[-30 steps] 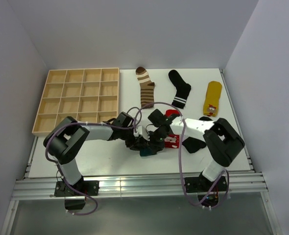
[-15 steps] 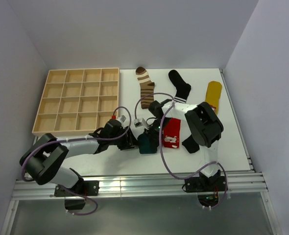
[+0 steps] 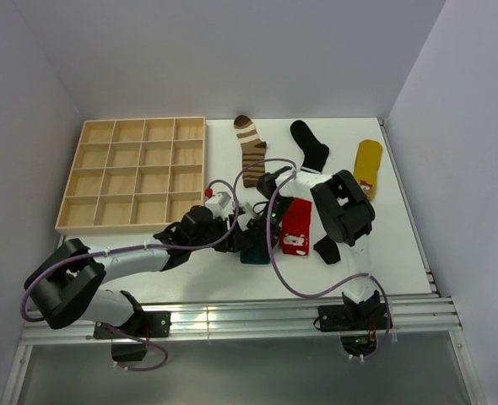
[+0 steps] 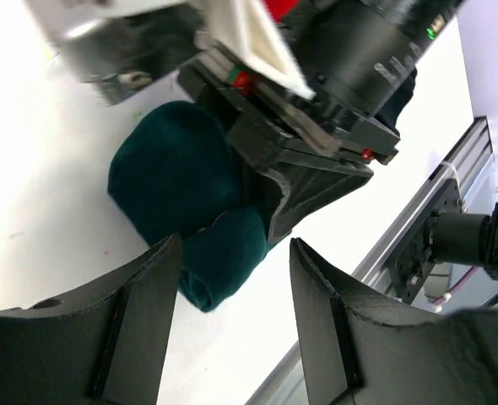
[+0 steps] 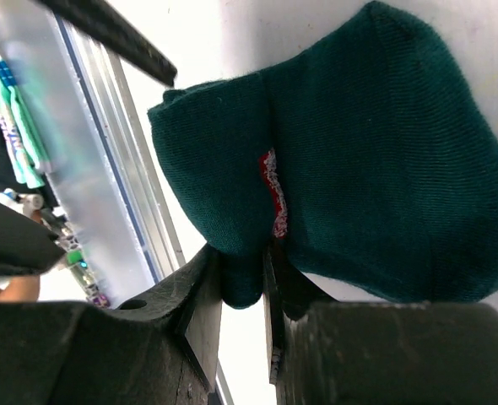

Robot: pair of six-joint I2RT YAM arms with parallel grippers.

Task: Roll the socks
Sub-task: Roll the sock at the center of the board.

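Observation:
A folded dark teal sock (image 3: pixel 253 250) lies on the white table near the front middle. My right gripper (image 5: pixel 243 287) is shut on a fold of this teal sock (image 5: pixel 359 169), whose red patch edge shows. My left gripper (image 4: pixel 236 312) stands open just short of the teal sock (image 4: pixel 177 177), with the sock in view between its fingers. The right gripper's black fingers (image 4: pixel 316 181) press into the sock from the far side. A red sock (image 3: pixel 296 226) lies flat just right of the teal one.
A brown-cream striped sock (image 3: pixel 251 150), a black sock with white bands (image 3: pixel 311 148) and a yellow sock (image 3: pixel 366 169) lie along the back. A plain black sock (image 3: pixel 333 248) sits by the right arm. A wooden compartment tray (image 3: pixel 80 173) stands back left.
My left gripper has opened, let go of the teal sock and risen slightly. The right arm has folded in over the table, still pinching the sock.

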